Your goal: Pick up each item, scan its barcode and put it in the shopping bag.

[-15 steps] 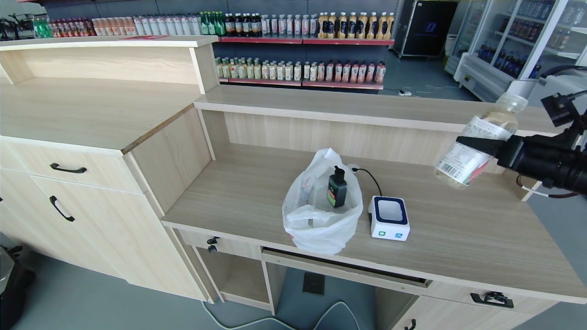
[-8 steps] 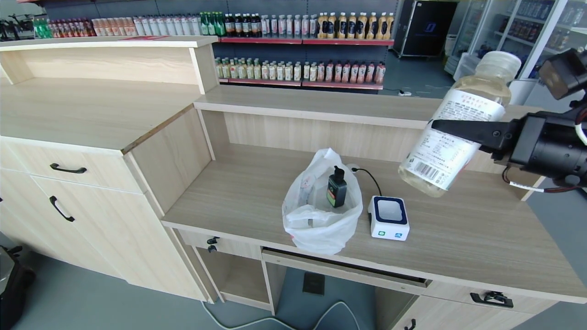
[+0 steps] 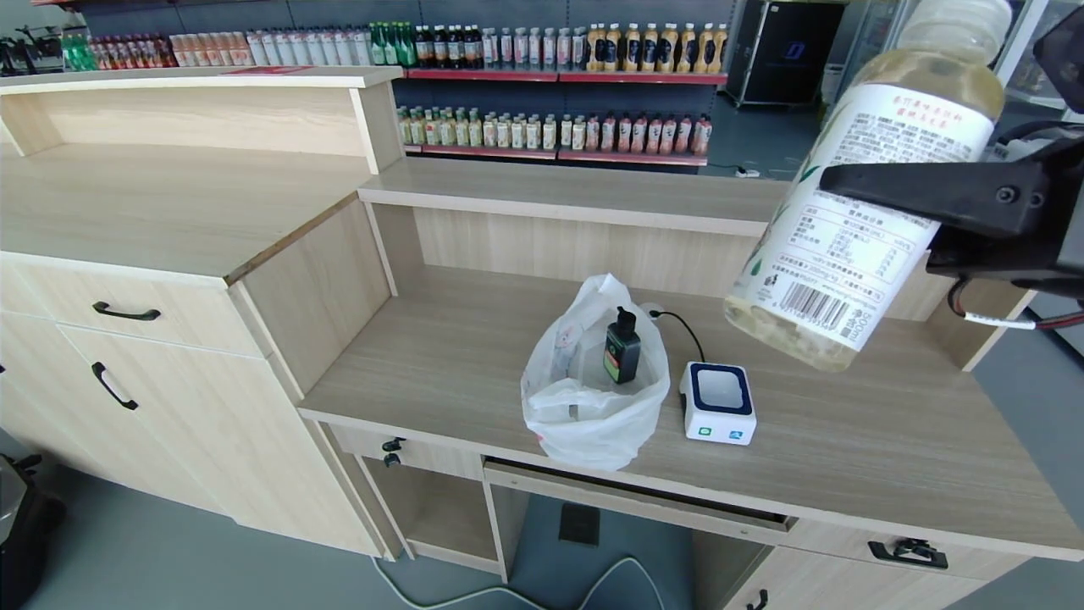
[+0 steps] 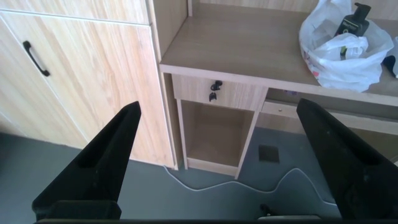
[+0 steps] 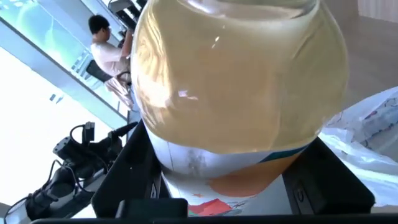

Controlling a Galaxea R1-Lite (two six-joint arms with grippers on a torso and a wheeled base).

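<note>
A clear bottle point(image 3: 847, 263) of pale yellow drink with a white barcode label hangs tilted high above the counter's right part, its base pointing down toward the scanner. My right gripper point(image 3: 855, 182) is shut on the bottle point(image 5: 242, 81), a black finger point(image 5: 134, 168) on each side. The white scanner point(image 3: 718, 402) with a blue frame lies on the counter beside the white plastic shopping bag point(image 3: 593, 407). A dark pump bottle point(image 3: 622, 347) stands in the bag. My left gripper point(image 4: 219, 106) is open and holds nothing, raised before the counter's front left, with the bag point(image 4: 342, 50) beyond it.
The light wooden counter point(image 3: 889, 449) has a raised ledge point(image 3: 593, 191) at its back and a taller counter point(image 3: 169, 203) to the left. A black cable point(image 3: 682, 326) runs from the scanner. Drink shelves point(image 3: 550, 51) and a fridge stand behind.
My right gripper has carried the bottle up and to the left, closer to the head camera. The bag, the scanner and the pump bottle have stayed put.
</note>
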